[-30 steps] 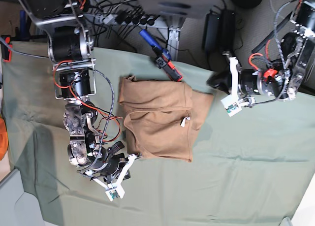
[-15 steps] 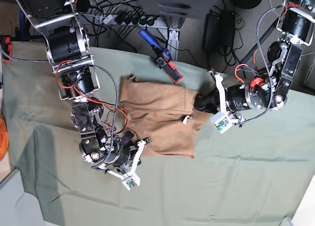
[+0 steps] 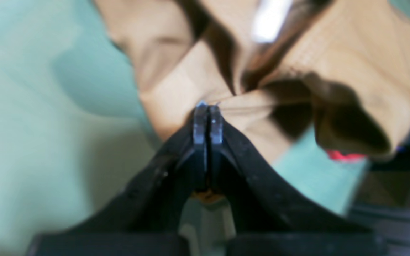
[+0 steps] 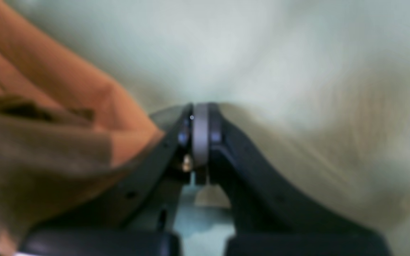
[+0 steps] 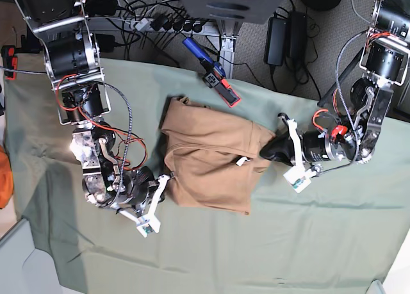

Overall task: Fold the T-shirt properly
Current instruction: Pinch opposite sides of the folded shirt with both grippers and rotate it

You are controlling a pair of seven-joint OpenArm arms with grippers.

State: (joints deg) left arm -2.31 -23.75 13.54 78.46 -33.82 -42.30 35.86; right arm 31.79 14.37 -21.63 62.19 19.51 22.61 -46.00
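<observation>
The tan T-shirt [image 5: 205, 163] lies partly folded on the green cloth, its white tag [image 5: 242, 161] showing near the right side. My left gripper [image 5: 266, 152] is at the shirt's right edge. In the left wrist view this gripper [image 3: 208, 106] is shut on the T-shirt [image 3: 190, 81], with creases fanning out from the tips. My right gripper [image 5: 168, 179] sits at the shirt's lower left edge. In the right wrist view it [image 4: 199, 106] is shut; the T-shirt [image 4: 41, 153] lies against its left finger, and no cloth shows between the pads.
The sage-green cloth [image 5: 307, 230] covers the table. A blue and red tool [image 5: 211, 73] lies just beyond the shirt's far edge. An orange object [image 5: 5, 179] sits at the left border. Cables and power bricks crowd the floor behind the table.
The left gripper shifted at the shirt's right edge. The right gripper swung toward the shirt, then drew back to its left edge.
</observation>
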